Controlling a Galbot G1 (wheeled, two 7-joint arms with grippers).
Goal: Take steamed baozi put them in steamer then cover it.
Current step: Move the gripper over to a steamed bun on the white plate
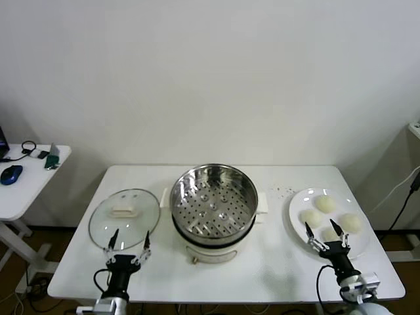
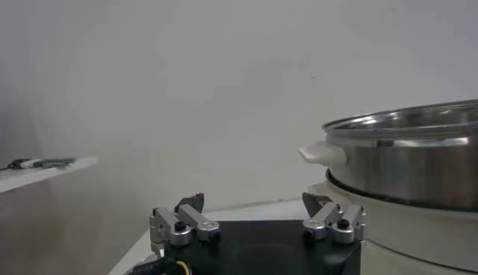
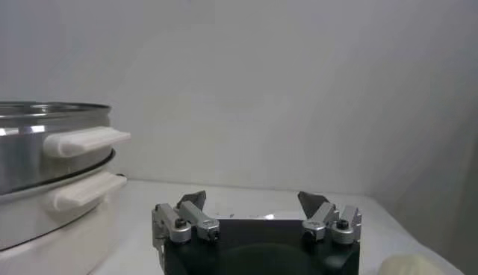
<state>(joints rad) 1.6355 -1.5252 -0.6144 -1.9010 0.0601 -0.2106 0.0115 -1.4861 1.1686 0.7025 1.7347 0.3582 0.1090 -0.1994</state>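
Note:
The steamer (image 1: 214,203), a shiny steel pot with a bare perforated tray on a white base, stands mid-table; it also shows in the left wrist view (image 2: 418,161) and the right wrist view (image 3: 45,172). Four cream baozi (image 1: 325,203) lie on a white plate (image 1: 295,205) at the right; one shows in the right wrist view (image 3: 411,265). The glass cover (image 1: 125,216) with its cream handle lies flat to the left of the pot. My left gripper (image 1: 129,241) is open at the cover's near edge. My right gripper (image 1: 326,231) is open at the plate's near edge, empty.
A white side table (image 1: 23,184) at the far left holds a blue mouse (image 1: 11,174) and cables. Small crumbs (image 1: 283,191) lie between pot and plate. The white wall stands behind the table.

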